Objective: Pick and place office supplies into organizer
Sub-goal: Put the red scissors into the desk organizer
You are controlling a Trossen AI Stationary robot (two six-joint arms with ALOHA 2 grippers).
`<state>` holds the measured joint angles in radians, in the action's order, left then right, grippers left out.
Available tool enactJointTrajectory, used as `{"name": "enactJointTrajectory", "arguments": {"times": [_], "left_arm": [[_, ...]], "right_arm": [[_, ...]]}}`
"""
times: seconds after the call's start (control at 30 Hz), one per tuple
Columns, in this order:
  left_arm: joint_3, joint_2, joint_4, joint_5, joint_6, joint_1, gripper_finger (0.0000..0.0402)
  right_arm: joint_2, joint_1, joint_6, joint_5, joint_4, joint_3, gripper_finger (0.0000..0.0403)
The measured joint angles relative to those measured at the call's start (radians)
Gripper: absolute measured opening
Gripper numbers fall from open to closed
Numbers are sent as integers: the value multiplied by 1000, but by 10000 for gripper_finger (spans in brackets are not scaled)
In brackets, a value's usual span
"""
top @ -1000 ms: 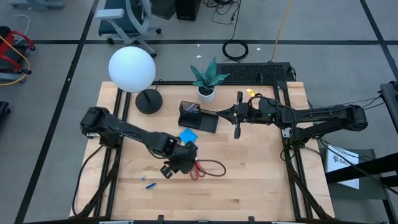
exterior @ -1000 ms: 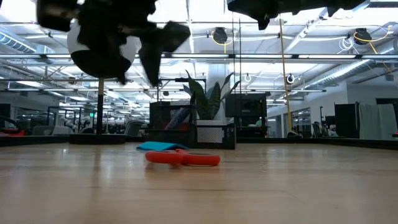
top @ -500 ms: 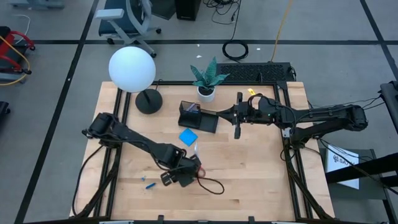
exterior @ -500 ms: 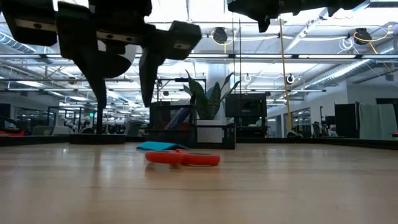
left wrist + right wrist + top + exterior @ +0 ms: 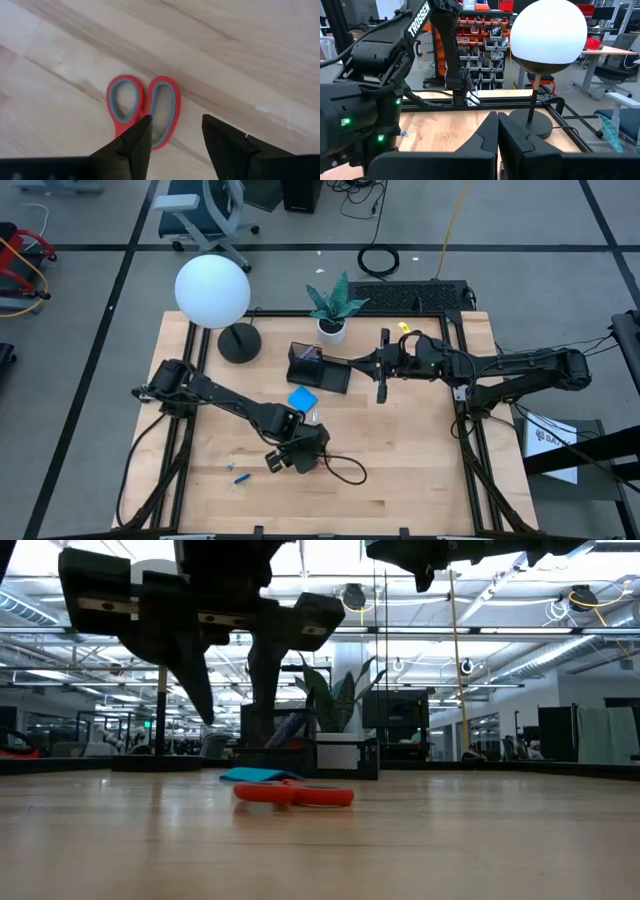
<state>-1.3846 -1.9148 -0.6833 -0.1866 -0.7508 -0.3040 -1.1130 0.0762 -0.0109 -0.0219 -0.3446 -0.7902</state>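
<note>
Since the earlier frames, the left arm is swinging its wrist toward 5 o'clock, while the right arm is keeping its pose.

From above, the left gripper (image 5: 297,452) is hanging over the pale wooden table (image 5: 420,460), toward 6 o'clock of its middle, its dark body covering most of the scissors beneath. A bright blue square note pad (image 5: 302,399) is lying flat just toward 12 o'clock of it, with the scissors' metal tip showing near the pad's edge. A tiny blue piece (image 5: 241,477) is sitting toward 9 o'clock of the gripper. The black plastic organizer (image 5: 320,368) is standing near the table's 12 o'clock edge, between a round black lamp base (image 5: 239,343) and the right gripper (image 5: 384,367), which is hovering at the organizer's 3 o'clock side. A white pot with a spiky green plant (image 5: 333,306) is standing behind the organizer.

At table height, the left gripper's two dark fingers (image 5: 262,670) are pointing down, spread apart, above the red scissors (image 5: 293,794) lying flat.

Through the left wrist camera, the scissors' glossy red oval handles (image 5: 144,107), lined in grey, are resting on the wood grain, with the spread fingers (image 5: 134,142) hovering over them.

Through the right wrist camera, the right fingers (image 5: 517,135) are pressed together, and white "TROSSEN" lettering is showing on the other arm (image 5: 400,45) beside the lamp's matte white globe (image 5: 549,31).
</note>
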Motion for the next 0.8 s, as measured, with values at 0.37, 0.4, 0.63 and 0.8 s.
{"name": "enactJointTrajectory", "arguments": {"times": [0.37,0.4,0.63,0.8], "left_arm": [[-1,-44,44,-32,-1,0,128],[-1,-50,46,-34,-1,-1,128],[0,-101,69,-49,-8,-6,127],[0,-135,89,-49,-9,-5,127]], "right_arm": [[0,-7,0,-1,6,-1,0],[0,-7,0,-1,6,-1,0],[0,-7,0,0,11,-1,0],[0,-7,0,0,17,-1,0]]}}
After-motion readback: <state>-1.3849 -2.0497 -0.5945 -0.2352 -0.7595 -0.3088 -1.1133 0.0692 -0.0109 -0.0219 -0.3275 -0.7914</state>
